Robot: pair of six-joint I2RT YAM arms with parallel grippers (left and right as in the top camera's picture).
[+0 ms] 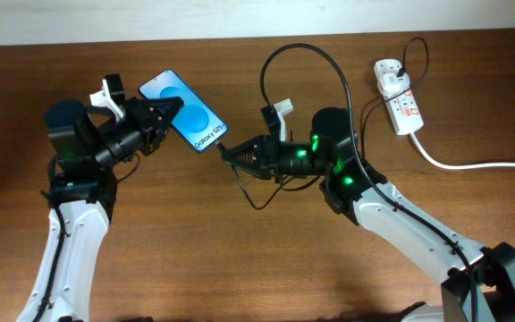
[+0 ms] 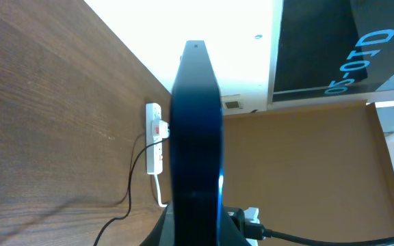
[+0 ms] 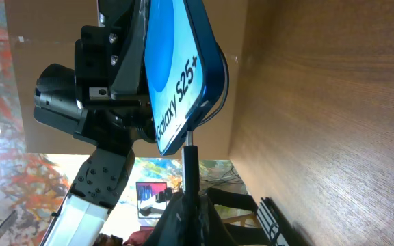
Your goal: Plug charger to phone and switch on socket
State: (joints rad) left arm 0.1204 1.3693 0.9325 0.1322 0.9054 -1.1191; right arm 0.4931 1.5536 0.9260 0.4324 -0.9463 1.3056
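The phone [image 1: 189, 111], blue screen with dark "Galaxy" lettering, is lifted off the table with my left gripper [image 1: 168, 110] shut on its upper end. In the left wrist view the phone [image 2: 197, 130] stands edge-on between the jaws. My right gripper [image 1: 225, 154] is shut on the plug end of the charger [image 1: 300, 46], whose thin black cable loops back toward the socket [image 1: 397, 95]. In the right wrist view the plug tip [image 3: 190, 145] touches the phone's [image 3: 176, 68] bottom edge; whether it is seated in the port I cannot tell.
The white socket [image 2: 154, 135] lies at the table's far right with a thick white cord [image 1: 472, 165] running off to the right edge. Slack black cable [image 1: 250, 192] lies on the wood below my right gripper. The left arm [image 3: 81, 102] fills the right wrist view's left side.
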